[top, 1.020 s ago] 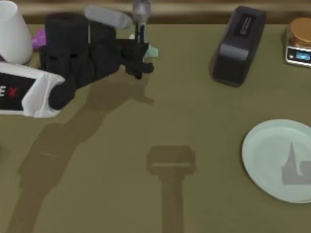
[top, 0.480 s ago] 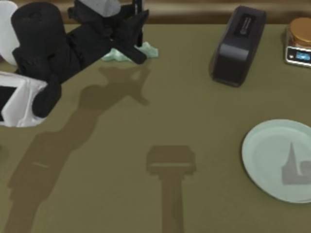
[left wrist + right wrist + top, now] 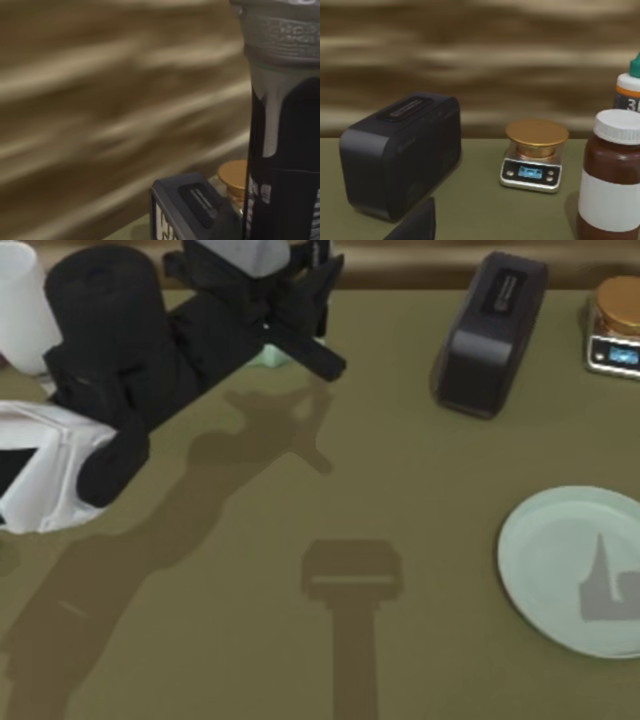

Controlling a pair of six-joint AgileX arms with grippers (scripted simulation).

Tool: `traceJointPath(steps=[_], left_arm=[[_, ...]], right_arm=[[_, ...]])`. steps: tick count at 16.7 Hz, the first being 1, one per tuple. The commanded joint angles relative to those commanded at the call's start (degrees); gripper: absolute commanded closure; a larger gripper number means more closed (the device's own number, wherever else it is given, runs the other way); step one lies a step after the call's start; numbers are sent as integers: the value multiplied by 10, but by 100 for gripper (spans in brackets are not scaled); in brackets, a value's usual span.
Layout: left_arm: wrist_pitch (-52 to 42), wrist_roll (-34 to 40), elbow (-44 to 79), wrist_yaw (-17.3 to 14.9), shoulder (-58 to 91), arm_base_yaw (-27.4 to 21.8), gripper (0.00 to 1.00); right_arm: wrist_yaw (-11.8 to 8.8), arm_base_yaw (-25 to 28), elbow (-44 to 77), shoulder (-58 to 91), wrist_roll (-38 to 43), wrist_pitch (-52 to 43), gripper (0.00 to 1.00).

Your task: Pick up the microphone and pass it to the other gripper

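Olive bench (image 3: 300,640) carries the black box-shaped device (image 3: 488,332); well to that device's left our left tool (image 3: 300,295) is clenched on the microphone (image 3: 282,125), lifted clear. Our right tool isn't visible from above. We judge the microphone light, rigid and smooth; take its slim handle, never the mesh head.

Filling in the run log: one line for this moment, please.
left gripper: shut on microphone, top view's upper left | right arm: outside top view | handover: not yet done
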State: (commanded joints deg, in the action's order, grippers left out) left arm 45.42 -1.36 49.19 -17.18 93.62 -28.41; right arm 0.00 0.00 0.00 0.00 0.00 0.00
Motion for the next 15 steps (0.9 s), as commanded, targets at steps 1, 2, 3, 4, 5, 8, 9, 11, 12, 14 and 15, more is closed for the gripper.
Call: traceJointPath(steps=[1,2,3,4,5,8,9,11,12,14,15], left_arm=[[-10,-1,-7,23,-21,-20,100],[-20,-1,-13,45,-41,-40,100],[-28,-2,-19,63,-59,-57,100],[-34,-2,-22,76,-73,-69,100],[-38,-2,-25,83,-80,-76,100],[-38,-2,-25,85,-81,-78,100],[-37,-3,-22,83,-79,-76,100],[-38,-2,-24,84,-80,-77,100],[-38,-2,-25,84,-81,-78,100],[-38,-2,-25,85,-81,-78,100],[-38,-2,-25,85,-81,-78,100]], right_arm=[[0,0,0,0,0,0,0],[0,0,0,0,0,0,0],[0,0,0,0,0,0,0],[0,0,0,0,0,0,0],[0,0,0,0,0,0,0],[0,0,0,0,0,0,0],[0,0,0,0,0,0,0],[0,0,0,0,0,0,0],[0,0,0,0,0,0,0],[0,0,0,0,0,0,0],[0,0,0,0,0,0,0]])
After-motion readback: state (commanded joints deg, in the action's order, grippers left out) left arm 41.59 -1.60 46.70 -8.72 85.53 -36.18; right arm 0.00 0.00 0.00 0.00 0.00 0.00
